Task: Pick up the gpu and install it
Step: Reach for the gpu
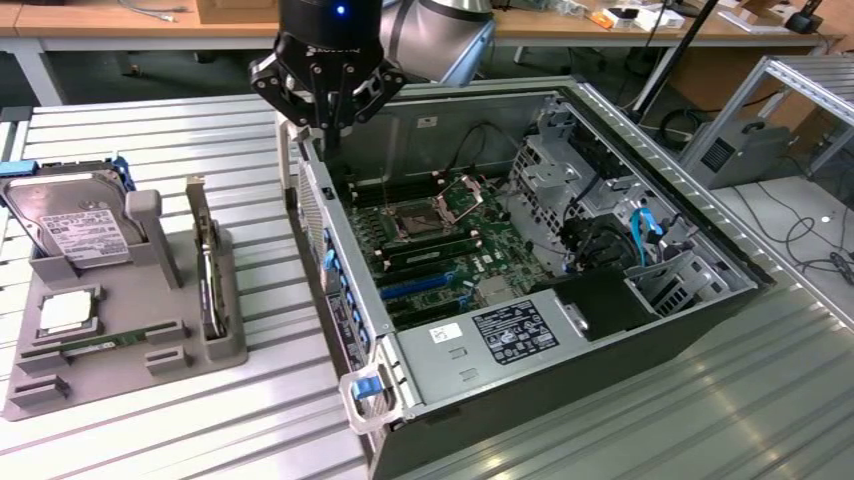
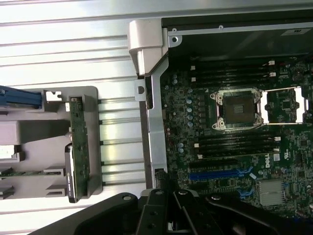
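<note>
The gpu (image 1: 207,262) stands on edge in a grey holder tray (image 1: 200,352) at the exterior view's left, a green board with a black cooler. In the wrist view the gpu (image 2: 78,147) sits in the same tray (image 2: 56,98), beside the case wall. My gripper (image 1: 334,122) hangs shut and empty above the rear corner of the open computer case (image 1: 400,370), apart from the gpu. Its dark fingers (image 2: 161,208) point down over the case edge near the blue slot (image 2: 220,174) on the motherboard (image 2: 234,147).
A silver hard drive (image 1: 74,228) leans at the tray's back, with a chip (image 1: 67,312) and a thin memory stick (image 1: 107,342) nearer the front. Inside the case are drive cages (image 1: 567,185) and cables (image 1: 641,235). Ribbed metal table (image 1: 160,440) surrounds everything.
</note>
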Robot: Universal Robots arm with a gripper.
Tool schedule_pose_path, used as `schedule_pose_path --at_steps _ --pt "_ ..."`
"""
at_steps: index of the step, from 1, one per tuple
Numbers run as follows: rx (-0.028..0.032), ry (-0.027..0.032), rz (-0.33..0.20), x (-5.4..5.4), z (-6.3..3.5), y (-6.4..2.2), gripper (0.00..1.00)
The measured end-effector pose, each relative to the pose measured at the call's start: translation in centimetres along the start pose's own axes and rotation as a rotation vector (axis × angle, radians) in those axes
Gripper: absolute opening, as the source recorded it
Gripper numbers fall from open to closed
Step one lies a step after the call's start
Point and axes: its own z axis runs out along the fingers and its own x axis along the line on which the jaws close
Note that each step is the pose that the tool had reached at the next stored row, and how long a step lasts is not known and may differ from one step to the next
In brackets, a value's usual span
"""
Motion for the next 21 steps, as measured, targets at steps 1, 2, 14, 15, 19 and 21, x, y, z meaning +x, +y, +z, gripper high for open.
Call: schedule_pose_path --at_steps 1,2,14,15,19,21 --pt "0.0000 -0.0001 0.000 0.03 0.00 0.00 0.11" --pt "0.0000 0.0000 0.000 0.06 0.00 -0.01 0.11" --pt "0.0000 -0.0001 0.000 0.63 -0.02 -0.05 0.11" --pt "0.0000 0.0000 0.000 0.66 -0.02 -0.05 0.11" --pt "0.0000 0.0000 0.000 0.84 -0.02 -0.06 0.11" --pt "0.0000 0.0000 0.000 0.93 -0.02 -0.07 0.11"
